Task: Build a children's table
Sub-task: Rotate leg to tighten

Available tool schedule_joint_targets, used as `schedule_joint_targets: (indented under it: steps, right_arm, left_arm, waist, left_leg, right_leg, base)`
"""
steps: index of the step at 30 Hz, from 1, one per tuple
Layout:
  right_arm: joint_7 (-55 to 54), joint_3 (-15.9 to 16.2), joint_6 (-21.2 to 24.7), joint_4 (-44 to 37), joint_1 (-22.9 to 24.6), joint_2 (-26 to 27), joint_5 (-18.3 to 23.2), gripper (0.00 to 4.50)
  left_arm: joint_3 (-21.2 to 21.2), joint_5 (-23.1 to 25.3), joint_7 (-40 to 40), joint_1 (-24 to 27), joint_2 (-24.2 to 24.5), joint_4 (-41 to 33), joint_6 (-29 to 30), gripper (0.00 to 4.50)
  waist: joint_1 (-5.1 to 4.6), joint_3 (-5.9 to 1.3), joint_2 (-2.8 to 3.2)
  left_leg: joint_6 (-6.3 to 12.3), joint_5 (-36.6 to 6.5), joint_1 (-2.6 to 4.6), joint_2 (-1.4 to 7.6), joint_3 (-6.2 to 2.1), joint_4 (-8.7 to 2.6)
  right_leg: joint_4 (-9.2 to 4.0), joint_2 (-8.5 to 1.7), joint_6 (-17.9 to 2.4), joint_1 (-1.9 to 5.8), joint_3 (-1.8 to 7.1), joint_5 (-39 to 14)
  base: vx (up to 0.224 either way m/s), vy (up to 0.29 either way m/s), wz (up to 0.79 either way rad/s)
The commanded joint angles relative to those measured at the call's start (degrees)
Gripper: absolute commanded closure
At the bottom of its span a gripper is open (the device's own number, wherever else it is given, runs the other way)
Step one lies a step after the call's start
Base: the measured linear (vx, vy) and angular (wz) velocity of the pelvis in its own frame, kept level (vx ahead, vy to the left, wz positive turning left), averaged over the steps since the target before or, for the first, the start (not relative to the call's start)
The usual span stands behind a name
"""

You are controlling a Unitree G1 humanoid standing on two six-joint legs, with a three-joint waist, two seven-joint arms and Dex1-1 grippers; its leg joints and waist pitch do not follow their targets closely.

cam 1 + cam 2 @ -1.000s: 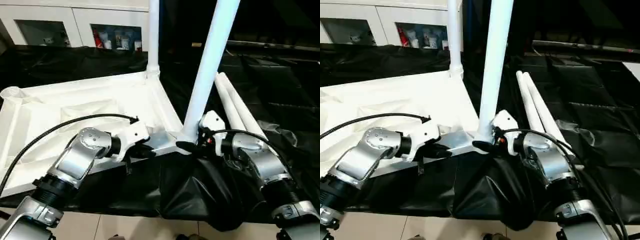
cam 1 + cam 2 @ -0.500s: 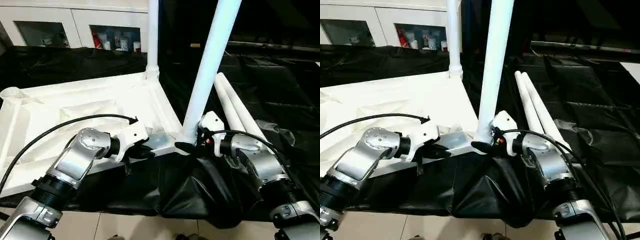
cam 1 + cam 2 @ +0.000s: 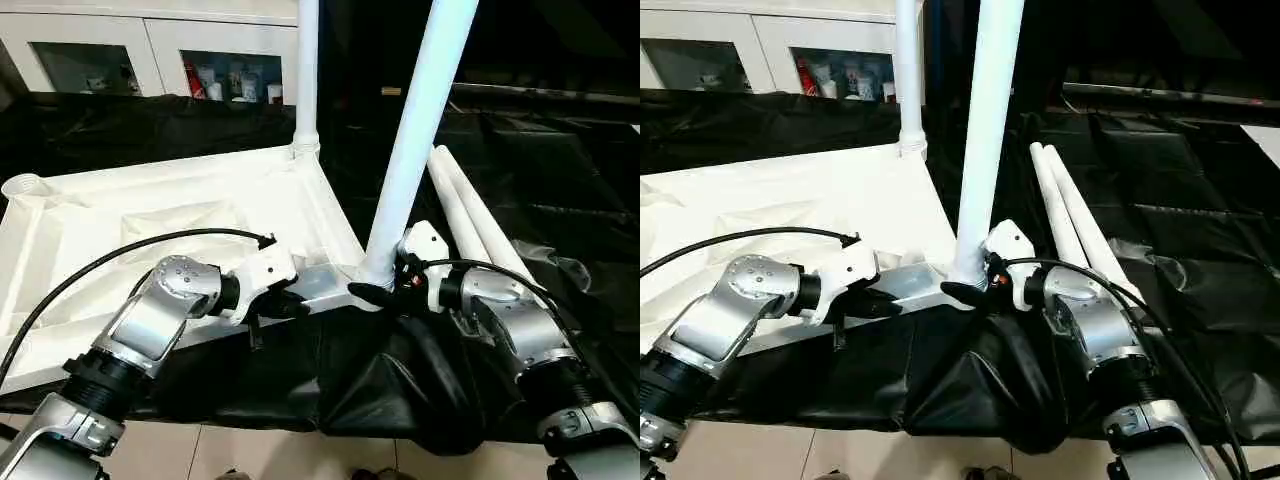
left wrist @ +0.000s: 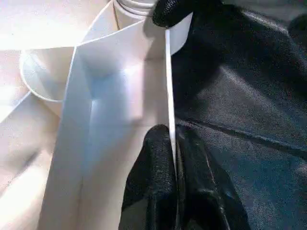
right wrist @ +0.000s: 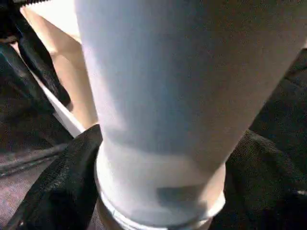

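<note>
While two legs (image 3: 415, 150) stand socketed — two loose (image 3: 470, 215) — left fingers (image 4: 153, 182) clamp the top's rim (image 4: 169, 86); right fingers are spread around a standing leg's base.

The white rectangular plastic table top (image 3: 200, 215) and smooth white tube legs (image 3: 415, 140) looked semi-glossy; the crinkled black plastic sheeting (image 3: 560, 170) shone.
</note>
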Motion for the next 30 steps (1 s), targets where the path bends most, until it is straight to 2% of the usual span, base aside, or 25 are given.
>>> schedule_joint_targets:
  steps: [1, 8, 9, 18, 21, 22, 25, 27, 28, 29, 30]
  right_arm:
    - [0.36, -0.95, -0.04, 0.33, -0.65, 0.01, 0.96, 0.6]
    - [1.1, -1.09, -0.04, 0.36, -0.4, 0.23, 1.49, 1.13]
    - [1.24, -0.87, -0.05, 0.41, -0.27, 0.14, 1.36, 1.41]
    - [1.12, -0.53, 0.3, 0.9, 0.0, 0.13, 1.43, 1.72]
    - [-0.43, -1.31, 1.14, 2.06, -0.03, 0.92, 1.58, 1.73]
    - [-4.74, -2.6, 2.43, 4.16, -0.25, 2.73, 1.49, 1.73]
    - [-11.09, -3.84, 3.52, 7.06, -0.32, 5.75, 1.06, 1.73]
    - [-17.15, -4.38, 3.8, 9.75, -0.79, 8.66, 0.22, 1.73]
    - [-23.1, -4.93, 3.96, 12.44, -1.73, 11.23, -0.55, 1.73]
    - [-24.15, -5.02, 3.99, 12.92, -1.91, 11.68, -0.68, 1.73]
    - [-28.38, -5.53, 4.04, 15.14, -3.01, 13.63, -0.9, 1.73]
  left_arm:
    - [-0.39, -0.82, -1.59, -0.63, -0.02, -2.61, -1.66, 4.5]
    - [-0.41, -0.87, -1.84, -0.55, 0.09, -2.58, -1.58, 4.5]
    - [-0.41, -0.82, -1.89, -0.55, 0.1, -2.54, -1.6, 4.5]
    - [-0.33, -0.87, -1.91, -0.64, -0.12, -2.15, -1.56, 4.5]
    - [0.01, -1.13, -1.21, -0.61, -0.64, -1.72, -0.38, 4.5]
    - [0.95, -1.42, 0.72, -1.06, -2.06, -0.24, 0.84, 4.5]
    - [2.7, -1.4, 5.05, -2.57, -4.99, 3.58, 2.05, 4.5]
    - [4.1, -0.71, 10.2, -4.57, -8.05, 7.99, 2.54, 4.5]
    - [5.22, -0.18, 14.53, -6.44, -10.62, 11.84, 2.75, 4.5]
    - [5.41, -0.09, 15.28, -6.77, -11.07, 12.51, 2.79, 4.5]
    - [6.41, -0.16, 18.36, -8.21, -13.07, 15.26, 3.54, 4.5]
  waist:
    - [0.22, -4.92, 0.35]
    - [0.26, -4.92, 0.43]
    - [0.29, -4.92, 0.44]
    - [0.29, -4.95, 0.44]
    - [0.27, -4.96, 0.5]
    - [0.13, -4.92, 0.45]
    - [-0.01, -4.81, 0.36]
    - [0.03, -4.6, 0.4]
    - [0.08, -4.51, 0.4]
    - [0.04, -4.37, 0.46]
    - [-0.04, -4.07, 0.63]
  left_leg:
    - [5.01, 3.01, -1.57, 0.64, 0.25, -3.38]
    - [4.63, 2.31, -1.54, 0.61, 0.28, -3.36]
    - [4.61, 2.27, -1.59, 0.61, 0.25, -3.39]
    - [4.48, 2.22, -1.62, 0.58, 0.24, -3.36]
    - [4.54, 2.41, -1.6, 0.61, 0.24, -3.37]
    - [4.38, 2.4, -1.59, 0.63, 0.32, -3.39]
    - [3.23, 1.2, -1.56, 0.4, 0.4, -3.48]
    - [2.71, -0.61, -1.21, 0.38, 0.47, -3.65]
    - [2.32, -2.32, -0.85, 0.21, 0.56, -3.71]
    - [2.24, -2.77, -0.85, 0.07, 0.65, -3.76]
    - [1.77, -5.6, -0.3, -0.07, 0.75, -3.73]
  right_leg:
    - [-3.76, -3.17, -7.68, 6.31, 4.1, -8.51]
    - [-3.96, -3.15, -7.19, 6.28, 4.06, -9.7]
    - [-3.93, -3.16, -7.17, 6.33, 4.06, -9.75]
    - [-3.97, -3.12, -6.85, 6.33, 4.01, -10.0]
    - [-3.96, -3.12, -7.05, 6.28, 4.01, -9.73]
    - [-3.98, -3.09, -7.12, 6.2, 4.07, -9.91]
    - [-4.58, -3.02, -5.92, 6.23, 3.87, -13.2]
    - [-5.14, -3.01, -4.9, 5.93, 3.73, -16.47]
    - [-5.67, -2.99, -3.87, 5.77, 3.57, -19.72]
    - [-6.08, -2.94, -3.16, 5.64, 3.54, -21.35]
    - [-7.04, -2.96, -1.73, 5.33, 3.13, -25.89]
  base:
    - [0.0, 0.0, 0.0]
    - [0.0, 0.0, 0.0]
    - [0.0, 0.0, 0.0]
    - [0.0, 0.0, 0.0]
    - [0.0, 0.0, 0.0]
    - [0.0, 0.0, 0.0]
    - [0.0, 0.0, 0.0]
    - [0.0, 0.0, 0.0]
    - [0.0, 0.0, 0.0]
    - [0.0, 0.0, 0.0]
    - [0.0, 0.0, 0.0]
